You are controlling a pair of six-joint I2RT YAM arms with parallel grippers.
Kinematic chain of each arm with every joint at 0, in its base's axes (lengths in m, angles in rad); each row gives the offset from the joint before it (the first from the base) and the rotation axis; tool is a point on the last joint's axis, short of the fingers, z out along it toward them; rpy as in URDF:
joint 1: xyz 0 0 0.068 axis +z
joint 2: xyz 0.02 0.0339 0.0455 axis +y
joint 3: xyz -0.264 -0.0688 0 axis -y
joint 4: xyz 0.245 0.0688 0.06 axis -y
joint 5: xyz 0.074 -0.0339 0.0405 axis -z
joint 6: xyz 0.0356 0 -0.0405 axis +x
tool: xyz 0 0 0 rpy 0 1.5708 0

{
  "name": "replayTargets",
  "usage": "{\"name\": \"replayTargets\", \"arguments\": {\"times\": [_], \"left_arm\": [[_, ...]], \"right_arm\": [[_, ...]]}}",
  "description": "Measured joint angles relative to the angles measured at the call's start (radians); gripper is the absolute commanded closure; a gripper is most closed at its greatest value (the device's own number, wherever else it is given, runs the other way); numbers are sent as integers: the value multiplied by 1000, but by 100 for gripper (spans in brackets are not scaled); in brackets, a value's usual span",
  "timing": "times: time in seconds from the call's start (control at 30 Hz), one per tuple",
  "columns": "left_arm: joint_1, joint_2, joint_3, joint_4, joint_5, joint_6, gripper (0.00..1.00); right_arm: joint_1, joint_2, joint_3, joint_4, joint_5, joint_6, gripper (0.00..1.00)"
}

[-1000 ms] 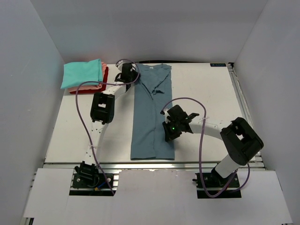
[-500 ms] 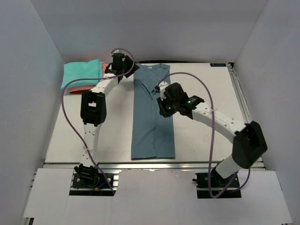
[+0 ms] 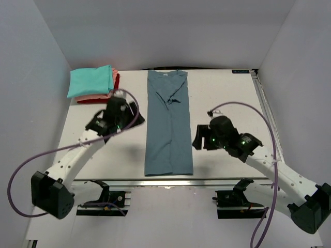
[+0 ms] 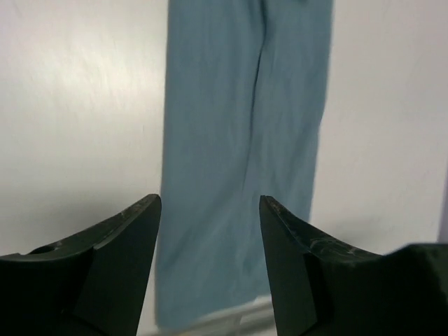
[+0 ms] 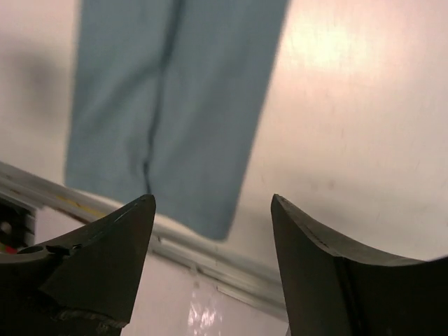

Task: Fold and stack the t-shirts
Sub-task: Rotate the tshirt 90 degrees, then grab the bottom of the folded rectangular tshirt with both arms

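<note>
Now left pincer (image 4: pixel 208 210) and right pincer (image 5: pixel 212 206), both spread, have left the blue t-shirt (image 3: pixel 168 129).

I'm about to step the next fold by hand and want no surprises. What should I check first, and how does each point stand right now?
1. Left gripper open and empty: ok.
2. Right gripper open and empty: ok.
3. Blue shirt folded into a long strip on the table: ok.
4. Both grippers off the shirt, one on each side: ok.
5. Folded stack apart from the blue shirt: ok.
6. Gripper height above the table: cannot tell.
</note>
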Motion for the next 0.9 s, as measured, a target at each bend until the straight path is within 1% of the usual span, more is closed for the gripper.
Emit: {"name": "replayTargets", "arguments": {"times": [0.1, 0.17, 0.2, 0.23, 0.27, 0.43, 0.57, 0.67, 0.73, 0.9], "left_arm": [[-138, -95, -210, -32, -47, -62, 30], [-216, -142, -338, -47, -75, -116, 30], [-239, -159, -378, -51, -91, -147, 30], [-284, -187, -439, -59, -105, -177, 30], [-317, -201, -471, -63, -123, -206, 30], [-468, -213, -559, -34, -210, -340, 29], [-570, -208, -612, -3, -261, -438, 29], [-602, -206, -624, 0, -296, -491, 30], [-610, -206, -624, 8, -312, -517, 32], [-629, -215, -629, 20, -341, -570, 36]], "right_arm": [[3, -47, -149, -57, -22, 116, 29], [6, -87, -223, -64, -38, 174, 33], [7, -107, -259, -62, -48, 199, 33], [9, -120, -288, -58, -58, 221, 35], [11, -130, -319, -45, -68, 245, 40], [48, -138, -446, 22, -95, 325, 39], [85, -129, -502, 79, -100, 378, 39], [118, -103, -517, 114, -98, 406, 38], [133, -87, -520, 136, -94, 422, 38], [144, -60, -522, 195, -87, 447, 39]]}}
